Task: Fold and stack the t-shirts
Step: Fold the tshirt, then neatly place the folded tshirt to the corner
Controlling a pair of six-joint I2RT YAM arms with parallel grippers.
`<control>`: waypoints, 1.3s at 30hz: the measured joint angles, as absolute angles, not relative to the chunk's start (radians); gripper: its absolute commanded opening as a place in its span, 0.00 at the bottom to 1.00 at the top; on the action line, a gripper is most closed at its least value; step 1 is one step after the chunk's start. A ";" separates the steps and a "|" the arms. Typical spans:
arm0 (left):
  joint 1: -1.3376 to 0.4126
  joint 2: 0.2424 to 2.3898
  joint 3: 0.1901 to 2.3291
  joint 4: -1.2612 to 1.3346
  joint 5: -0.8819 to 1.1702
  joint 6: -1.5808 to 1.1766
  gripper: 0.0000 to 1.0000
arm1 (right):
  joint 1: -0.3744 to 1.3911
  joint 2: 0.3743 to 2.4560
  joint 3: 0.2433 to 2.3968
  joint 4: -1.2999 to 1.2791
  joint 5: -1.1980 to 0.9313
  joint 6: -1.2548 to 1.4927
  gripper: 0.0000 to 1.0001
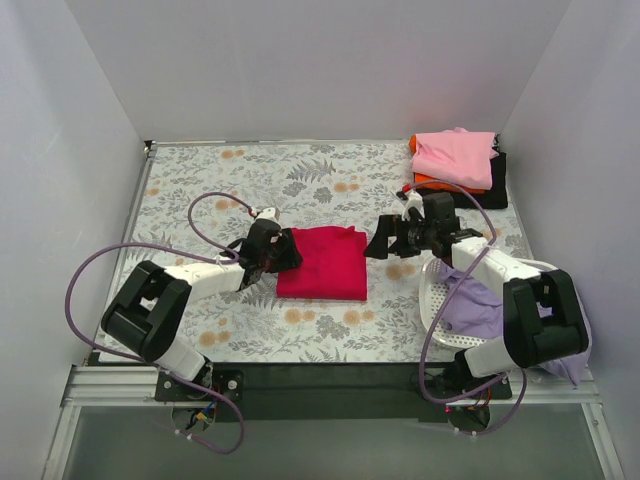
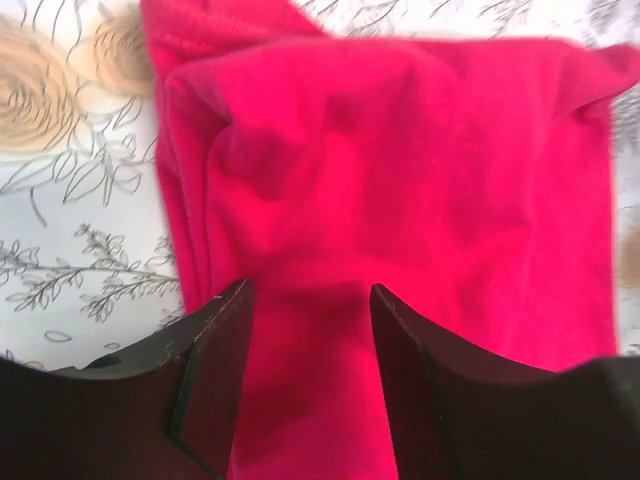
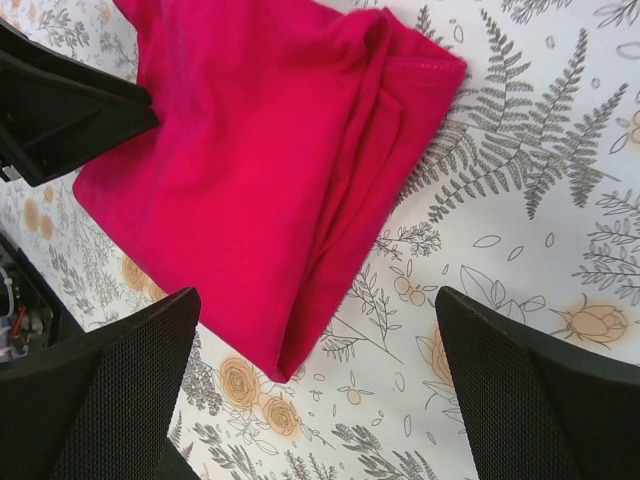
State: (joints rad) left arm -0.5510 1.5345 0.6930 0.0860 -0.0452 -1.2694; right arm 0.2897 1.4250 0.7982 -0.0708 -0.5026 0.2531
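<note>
A crimson-red t-shirt (image 1: pixel 322 262) lies folded into a rectangle at the middle of the table. My left gripper (image 1: pixel 283 250) hovers over its left edge. In the left wrist view its jaws (image 2: pixel 310 285) stand apart, with the red cloth (image 2: pixel 400 170) lying flat below the gap. My right gripper (image 1: pixel 385 243) is just right of the shirt. It is wide open (image 3: pixel 318 292) over bare tablecloth beside the shirt's corner (image 3: pixel 250 150). Pink (image 1: pixel 455 152), orange (image 1: pixel 432 182) and black (image 1: pixel 497 180) t-shirts are stacked at the back right. A lavender t-shirt (image 1: pixel 478 308) lies in the basket.
A white mesh basket (image 1: pixel 436 283) stands at the right, partly under my right arm. The table carries a floral cloth (image 1: pixel 200 180) and is bounded by white walls at the back and sides. The left gripper's black finger (image 3: pixel 60 110) shows in the right wrist view.
</note>
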 measured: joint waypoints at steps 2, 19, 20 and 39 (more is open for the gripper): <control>-0.554 1.544 0.675 0.085 -0.057 -1.272 0.47 | 0.287 1.452 0.784 -0.050 -0.525 0.260 0.92; -0.571 1.605 0.652 0.254 -0.070 -1.304 0.46 | 0.324 1.613 0.729 0.120 -0.607 0.339 0.91; -0.572 1.607 0.649 0.262 -0.070 -1.306 0.46 | 0.331 1.615 0.729 0.129 -0.604 0.342 0.91; -0.580 1.589 0.577 0.368 -0.068 -1.349 0.45 | 0.548 1.702 0.734 0.367 -0.529 0.497 0.81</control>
State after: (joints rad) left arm -0.5800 1.5894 0.5766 0.3683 -0.0681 -1.3487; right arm 0.5480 1.7016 0.7341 0.3672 -0.5289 0.4969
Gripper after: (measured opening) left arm 0.453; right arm 0.850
